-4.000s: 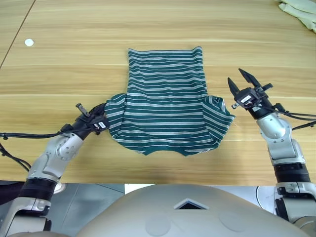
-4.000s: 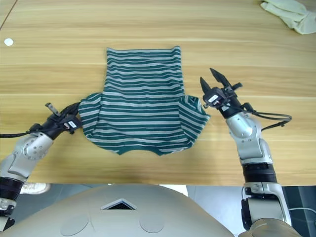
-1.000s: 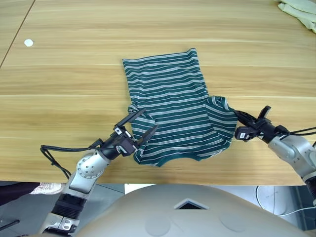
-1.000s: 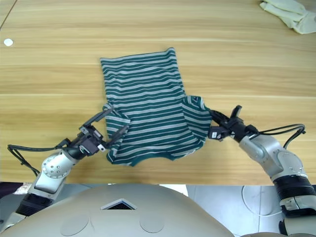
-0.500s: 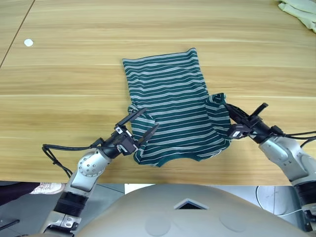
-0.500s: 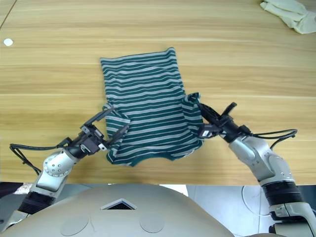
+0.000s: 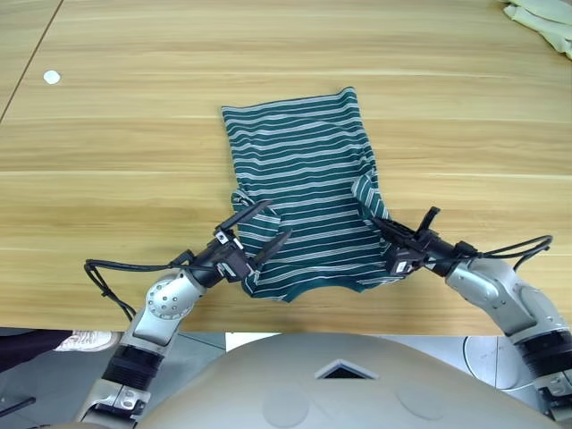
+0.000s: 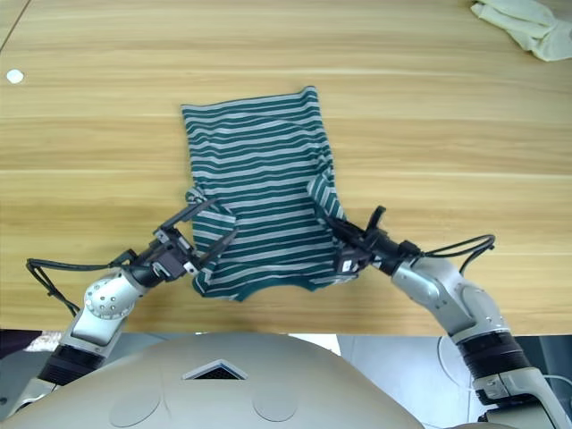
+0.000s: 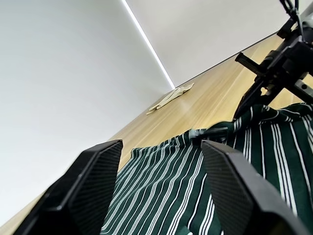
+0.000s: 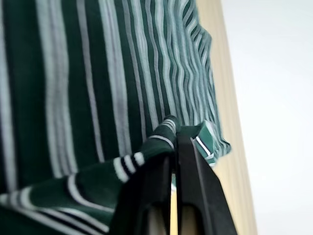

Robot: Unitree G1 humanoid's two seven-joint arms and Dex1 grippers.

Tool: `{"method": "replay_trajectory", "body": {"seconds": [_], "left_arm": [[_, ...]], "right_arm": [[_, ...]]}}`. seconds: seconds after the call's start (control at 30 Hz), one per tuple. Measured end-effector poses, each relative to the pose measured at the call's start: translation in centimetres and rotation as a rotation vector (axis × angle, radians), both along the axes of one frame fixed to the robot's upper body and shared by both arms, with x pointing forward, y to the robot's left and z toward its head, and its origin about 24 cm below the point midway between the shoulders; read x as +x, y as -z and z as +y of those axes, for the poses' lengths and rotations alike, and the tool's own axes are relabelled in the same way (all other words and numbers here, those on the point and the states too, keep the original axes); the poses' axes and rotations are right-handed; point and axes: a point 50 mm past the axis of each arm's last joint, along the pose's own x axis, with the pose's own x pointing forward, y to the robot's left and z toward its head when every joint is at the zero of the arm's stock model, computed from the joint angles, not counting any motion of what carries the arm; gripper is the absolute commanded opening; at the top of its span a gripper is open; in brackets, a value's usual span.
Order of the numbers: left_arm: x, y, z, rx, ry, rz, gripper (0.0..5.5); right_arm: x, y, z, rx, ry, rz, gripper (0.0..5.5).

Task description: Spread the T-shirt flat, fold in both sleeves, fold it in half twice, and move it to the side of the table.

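- T-shirt [image 7: 299, 170], dark green with white stripes, is lying on the wooden table [image 7: 134, 134] close to the front edge, with its sleeve end nearest the robot.
- The sleeve-folding step appears to be under way: the right gripper [image 7: 386, 234] is pinching the right sleeve [image 7: 366, 192] between closed fingers and holding it low at the shirt's right edge.
- The left gripper [image 7: 279, 220] is hovering with its fingers spread wide, gripping nothing, just above the left sleeve [image 7: 255, 223], which looks turned in already.
- Next, the right sleeve probably needs laying flat on the striped body and letting go; both arms would then be facing the first half fold.
- As for holders, the table itself is doing the carrying: it is bearing the shirt, a pale crumpled cloth [image 7: 541, 22] at the far right corner, and a small white round mark [image 7: 53, 77] far left, both well apart from the shirt.
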Motion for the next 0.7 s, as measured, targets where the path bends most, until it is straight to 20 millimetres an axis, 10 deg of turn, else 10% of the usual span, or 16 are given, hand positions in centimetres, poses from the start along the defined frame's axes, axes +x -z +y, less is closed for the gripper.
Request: {"method": "replay_trajectory", "body": {"seconds": [0.47, 0.7], "left_arm": [[0.3, 0.8, 1.1, 0.039, -0.034, 0.028, 3.02], [-0.4, 2.0, 3.3, 0.188, -0.052, 0.092, 3.02]], "right_arm": [[1.0, 0.2, 1.7, 0.041, -0.026, -0.003, 1.95], [1.6, 0.6, -0.3, -0.02, 0.065, 0.004, 1.95]]}}
